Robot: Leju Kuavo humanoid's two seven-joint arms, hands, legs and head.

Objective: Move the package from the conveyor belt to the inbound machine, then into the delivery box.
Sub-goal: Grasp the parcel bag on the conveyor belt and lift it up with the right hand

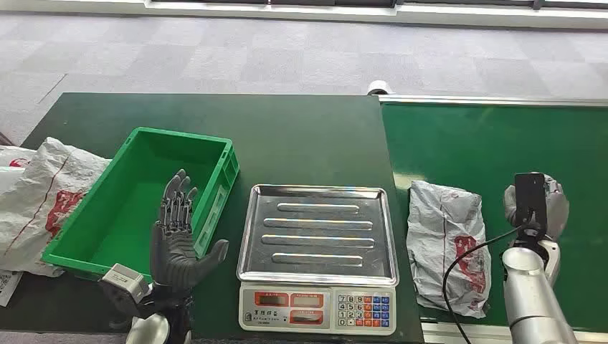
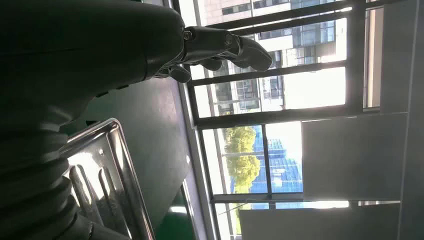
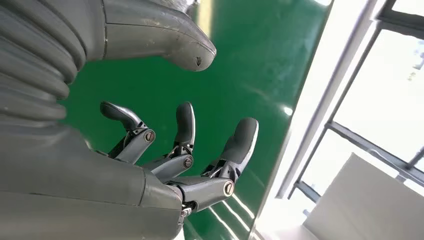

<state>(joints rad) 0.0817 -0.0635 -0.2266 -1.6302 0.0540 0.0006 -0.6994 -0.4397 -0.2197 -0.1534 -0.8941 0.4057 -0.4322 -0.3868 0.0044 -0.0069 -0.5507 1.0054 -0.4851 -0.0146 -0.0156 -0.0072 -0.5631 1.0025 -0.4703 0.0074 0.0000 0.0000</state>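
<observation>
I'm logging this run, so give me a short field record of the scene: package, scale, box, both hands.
package: grey bag lying on the green belt, right of the scale, not held
scale: steel tray bare, keypad toward the robot
box: green bin left of the scale, nothing visible in it
left hand: open, fingers spread, raised over the bin's near edge
right hand: fingers curled, beside the package, holding nothing
</observation>
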